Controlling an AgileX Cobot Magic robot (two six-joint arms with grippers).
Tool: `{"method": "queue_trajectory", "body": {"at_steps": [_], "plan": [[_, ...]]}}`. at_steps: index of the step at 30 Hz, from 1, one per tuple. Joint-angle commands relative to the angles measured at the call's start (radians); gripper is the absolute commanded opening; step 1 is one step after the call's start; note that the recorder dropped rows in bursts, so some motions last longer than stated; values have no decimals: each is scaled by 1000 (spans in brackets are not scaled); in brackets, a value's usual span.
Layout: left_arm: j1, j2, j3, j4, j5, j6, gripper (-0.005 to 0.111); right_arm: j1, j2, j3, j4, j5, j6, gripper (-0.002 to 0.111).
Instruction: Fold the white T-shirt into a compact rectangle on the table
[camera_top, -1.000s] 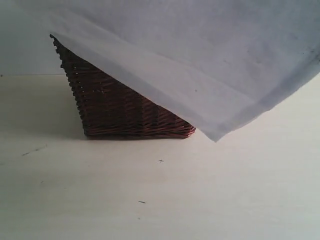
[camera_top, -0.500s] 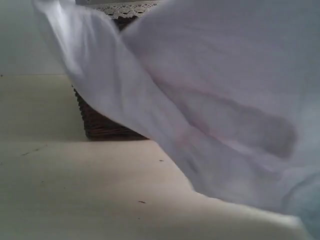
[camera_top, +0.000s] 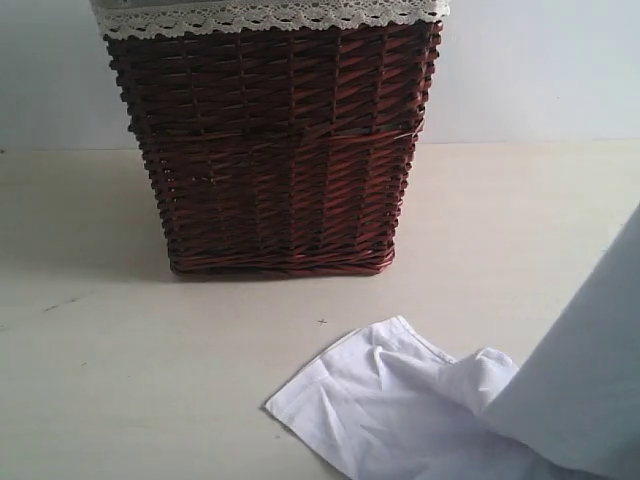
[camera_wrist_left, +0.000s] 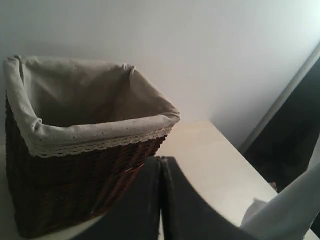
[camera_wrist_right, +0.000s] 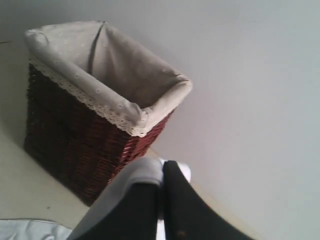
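Part of the white T-shirt (camera_top: 385, 410) lies crumpled on the table (camera_top: 80, 380) in front of the basket. The rest rises as a hanging sheet (camera_top: 590, 390) at the exterior view's right edge. My right gripper (camera_wrist_right: 163, 162) is shut on the T-shirt (camera_wrist_right: 142, 172), whose white cloth drapes over one finger. A bit of the shirt (camera_wrist_right: 30, 231) shows on the table below it. My left gripper (camera_wrist_left: 161, 159) is shut, its dark fingers pressed together with no cloth seen between them. The shirt (camera_wrist_left: 292, 210) hangs beside it. Neither gripper shows in the exterior view.
A dark red-brown wicker basket (camera_top: 275, 150) with a cream liner and lace trim stands at the back of the table. It looks empty in the left wrist view (camera_wrist_left: 75, 175) and the right wrist view (camera_wrist_right: 80, 135). A pale wall stands behind.
The shirt that covered most of the exterior view has swung down and to the right, uncovering the basket. Part of it now lies on the table.
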Motion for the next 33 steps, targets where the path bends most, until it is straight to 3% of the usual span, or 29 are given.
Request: {"method": "queue_trajectory", "body": {"at_steps": [1,7,13,17,21,26,33], "plan": [[0,-4,52,-34,-11,28,0,-7,66,-6,192,-100,-101,0],[0,-4,186,-81,-11,81,1,-7,221,-6,191,-298,13,0],[-26,-4,423,-98,-11,151,19,-7,326,-71,95,-480,117,0],[-92,0,583,-105,-11,218,29,-7,351,-175,4,-468,194,0],[-146,2,733,-136,-11,308,30,-7,351,-215,-28,-413,193,0],[-218,6,919,-349,-47,484,30,-7,373,-215,-60,-364,195,0],[-363,58,1067,-409,-246,597,41,-7,433,-215,-56,-382,254,0]]}}
